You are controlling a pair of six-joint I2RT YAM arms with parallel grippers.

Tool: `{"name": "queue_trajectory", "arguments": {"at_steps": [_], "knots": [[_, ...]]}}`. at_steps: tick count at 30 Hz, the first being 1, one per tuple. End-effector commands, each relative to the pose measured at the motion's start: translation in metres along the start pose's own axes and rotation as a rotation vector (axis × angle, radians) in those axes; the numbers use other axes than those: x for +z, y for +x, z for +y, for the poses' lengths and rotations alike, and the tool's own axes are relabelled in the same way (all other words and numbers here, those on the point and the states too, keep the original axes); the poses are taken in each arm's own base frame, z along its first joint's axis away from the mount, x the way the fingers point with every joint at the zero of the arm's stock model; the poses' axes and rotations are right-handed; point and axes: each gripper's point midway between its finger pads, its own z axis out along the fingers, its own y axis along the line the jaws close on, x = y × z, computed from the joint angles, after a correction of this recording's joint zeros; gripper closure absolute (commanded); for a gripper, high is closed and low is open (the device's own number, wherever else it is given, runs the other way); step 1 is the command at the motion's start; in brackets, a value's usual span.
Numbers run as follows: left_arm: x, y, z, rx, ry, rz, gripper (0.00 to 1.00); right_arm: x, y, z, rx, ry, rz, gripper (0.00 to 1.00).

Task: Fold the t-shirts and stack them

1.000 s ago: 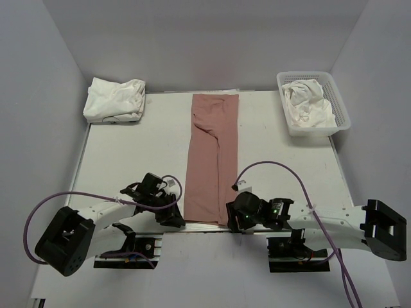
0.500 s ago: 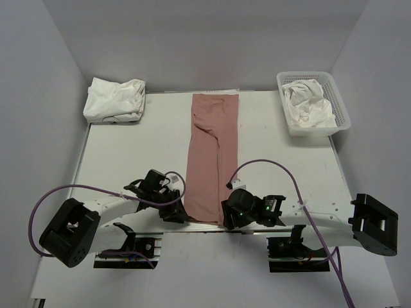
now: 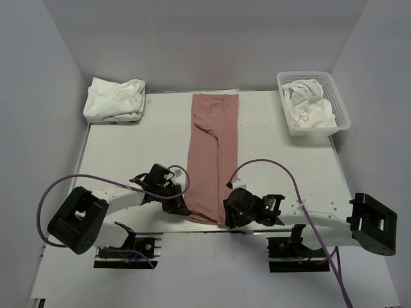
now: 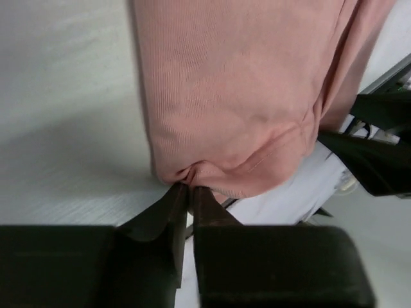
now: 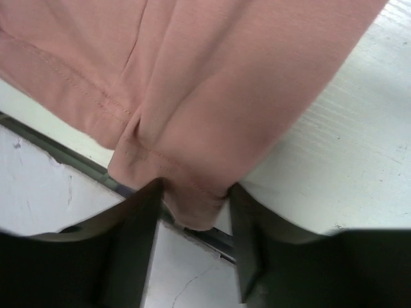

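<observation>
Grasp step before the crosswise fold: pink t-shirt (image 3: 212, 154) lies as a long strip mid table (image 3: 128, 147), hem at the near edge. At the near-left hem corner, left gripper (image 4: 189, 190) is pinched on cloth. Opposite, right gripper (image 5: 192, 192) straddles the near-right corner, jaws apart, not clamped. Next, probably: right closes, both carry hem toward collar evenly.

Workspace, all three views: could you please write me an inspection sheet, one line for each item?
Surface: white table, flat.
Job's things: pink t-shirt folded into a long strip at the centre; white t-shirt heap at the far left corner; white t-shirts in the basket at the far right.
Clutter: nothing seen.
Grippers: left gripper pinches the strip's near left corner; right gripper open, straddling the near right corner.
Cables: purple cables, one loop per arm.
Surroundings: plain grey walls.
</observation>
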Motion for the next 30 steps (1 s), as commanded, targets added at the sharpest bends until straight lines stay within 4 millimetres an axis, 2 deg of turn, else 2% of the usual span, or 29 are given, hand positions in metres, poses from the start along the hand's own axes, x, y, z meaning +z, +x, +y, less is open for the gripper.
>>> {"name": "queue_trajectory", "arguments": {"at_steps": [1, 2, 3, 5, 6, 11, 12, 13, 15, 19, 20, 22, 23, 24, 26, 27, 28, 29, 30], "knots": [[0.002, -0.009, -0.008, 0.048, 0.022, -0.009, 0.83, 0.000, 0.006, -0.014, 0.005, 0.065, 0.028, 0.52], [0.002, -0.011, -0.011, 0.053, 0.027, -0.015, 1.00, 0.000, 0.003, -0.013, 0.005, 0.066, 0.022, 0.58], [0.001, -0.010, -0.010, 0.048, 0.022, -0.008, 1.00, 0.000, 0.002, -0.012, 0.004, 0.062, 0.021, 0.70], [-0.001, -0.009, -0.015, 0.069, 0.045, -0.009, 1.00, -0.001, -0.002, -0.009, -0.007, 0.056, 0.012, 0.84], [-0.004, -0.009, -0.019, 0.079, 0.063, -0.014, 1.00, -0.003, -0.007, -0.007, -0.010, 0.053, -0.002, 1.00], [-0.014, -0.022, -0.038, 0.106, 0.099, -0.058, 1.00, -0.013, -0.037, -0.002, -0.021, 0.083, -0.091, 1.00], [-0.019, -0.024, -0.044, 0.109, 0.102, -0.061, 1.00, -0.015, -0.046, -0.007, -0.021, 0.119, -0.131, 1.00], [-0.020, -0.028, -0.044, 0.109, 0.088, -0.075, 1.00, -0.019, -0.059, -0.003, -0.015, 0.126, -0.161, 1.00], [-0.025, -0.039, -0.054, 0.127, 0.091, -0.114, 1.00, -0.022, -0.072, -0.012, 0.005, 0.185, -0.206, 1.00], [-0.035, -0.067, -0.057, 0.106, 0.045, -0.210, 1.00, -0.023, -0.109, -0.032, 0.077, 0.330, -0.308, 1.00], [-0.034, -0.073, -0.055, 0.093, 0.027, -0.228, 1.00, -0.025, -0.123, -0.030, 0.125, 0.343, -0.331, 1.00], [-0.040, -0.094, -0.064, 0.098, 0.016, -0.301, 1.00, -0.023, -0.135, -0.045, 0.163, 0.402, -0.350, 1.00], [-0.041, -0.101, -0.067, 0.100, 0.009, -0.319, 1.00, -0.021, -0.141, -0.044, 0.156, 0.404, -0.350, 1.00], [-0.045, -0.115, -0.077, 0.104, 0.014, -0.358, 1.00, -0.020, -0.153, -0.050, 0.184, 0.407, -0.375, 1.00], [-0.049, -0.135, -0.079, 0.105, -0.020, -0.422, 1.00, -0.018, -0.169, -0.048, 0.178, 0.403, -0.393, 1.00], [-0.053, -0.154, -0.082, 0.091, -0.042, -0.477, 1.00, -0.018, -0.174, -0.052, 0.186, 0.418, -0.403, 1.00], [-0.054, -0.163, -0.083, 0.089, -0.057, -0.497, 1.00, -0.019, -0.182, -0.060, 0.195, 0.439, -0.416, 1.00], [-0.059, -0.175, -0.092, 0.096, -0.054, -0.528, 1.00, -0.023, -0.193, -0.060, 0.203, 0.447, -0.442, 1.00], [-0.060, -0.184, -0.091, 0.090, -0.077, -0.553, 1.00, -0.025, -0.203, -0.065, 0.193, 0.457, -0.454, 1.00]]}}
